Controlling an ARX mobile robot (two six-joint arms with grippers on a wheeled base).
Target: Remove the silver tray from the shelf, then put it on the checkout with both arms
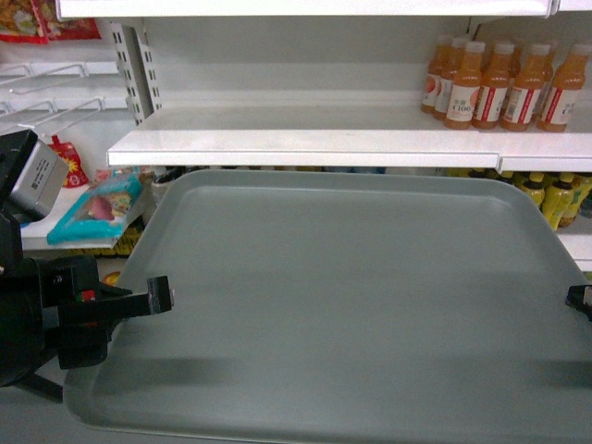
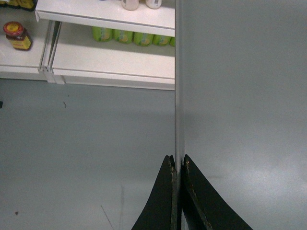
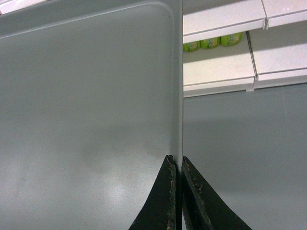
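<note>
With the silver tray (image 1: pixel 342 296) clear of the shelf (image 1: pixel 305 139), the left gripper (image 2: pixel 178 165) and right gripper (image 3: pixel 176 165) each pinch only its thin side rim, so uneven arm motion could twist it loose.

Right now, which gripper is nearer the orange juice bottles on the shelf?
Right. The right gripper clamps the tray's right rim, below the orange bottles at the shelf's right end. The left gripper clamps the opposite rim, far across.

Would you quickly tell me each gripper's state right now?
Left gripper: shut on the silver tray rim.
Right gripper: shut on the silver tray rim.
</note>
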